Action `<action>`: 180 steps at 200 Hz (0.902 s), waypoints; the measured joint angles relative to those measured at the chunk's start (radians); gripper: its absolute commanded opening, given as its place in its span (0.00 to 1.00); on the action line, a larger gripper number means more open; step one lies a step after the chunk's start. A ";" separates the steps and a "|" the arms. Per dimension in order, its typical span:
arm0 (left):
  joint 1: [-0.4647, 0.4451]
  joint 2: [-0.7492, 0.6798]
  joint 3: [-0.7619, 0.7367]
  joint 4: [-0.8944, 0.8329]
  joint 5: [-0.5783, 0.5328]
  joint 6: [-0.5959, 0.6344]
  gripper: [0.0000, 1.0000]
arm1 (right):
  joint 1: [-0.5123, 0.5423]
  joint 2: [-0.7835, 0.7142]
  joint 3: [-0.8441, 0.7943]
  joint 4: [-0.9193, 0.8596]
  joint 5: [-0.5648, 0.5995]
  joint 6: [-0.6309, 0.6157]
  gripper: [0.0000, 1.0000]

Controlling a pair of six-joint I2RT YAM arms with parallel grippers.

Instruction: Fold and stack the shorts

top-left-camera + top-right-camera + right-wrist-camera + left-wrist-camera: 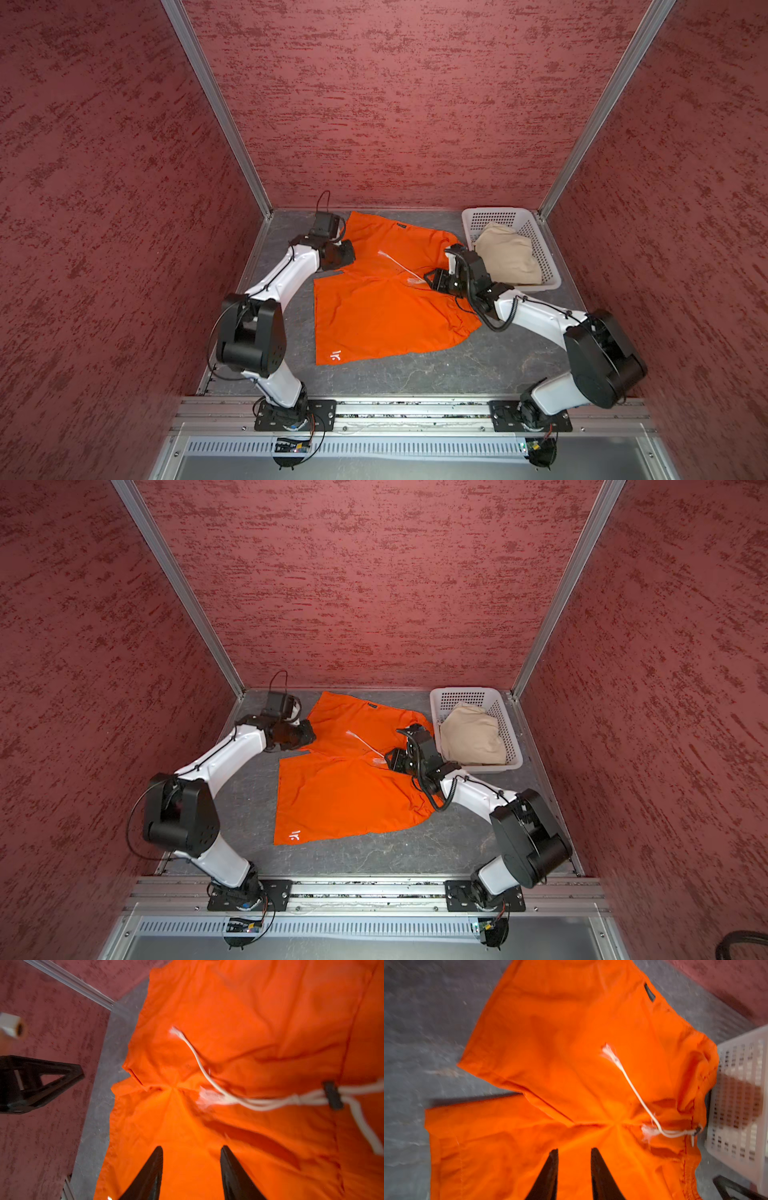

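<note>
The orange shorts (374, 320) lie spread on the table (415, 374), waistband toward the right gripper (192, 1147), legs toward the left gripper (574, 1150). Both hover with jaws apart, empty. The beige shorts (507, 257) sit in the basket (490, 214).

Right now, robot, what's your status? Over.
Left tool, right tool open, empty. Orange shorts spread out, unfolded, drawstring loose on top. Beige shorts bunched in basket.

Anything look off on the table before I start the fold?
Yes. The orange shorts lie askew, legs splayed apart, with the waistband bunched on the basket side. Their white drawstring trails loose across the front, its ends frayed. The beige shorts sit crumpled in the basket.
</note>
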 measured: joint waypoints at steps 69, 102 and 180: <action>-0.021 -0.041 -0.351 0.057 -0.007 -0.151 0.13 | 0.098 -0.045 -0.212 -0.010 0.002 0.112 0.26; 0.033 0.023 -0.344 0.094 -0.004 -0.172 0.12 | 0.141 -0.011 -0.215 -0.005 0.033 0.154 0.24; 0.174 0.131 -0.230 0.147 0.023 -0.142 0.23 | 0.225 0.058 -0.184 0.106 0.053 0.257 0.45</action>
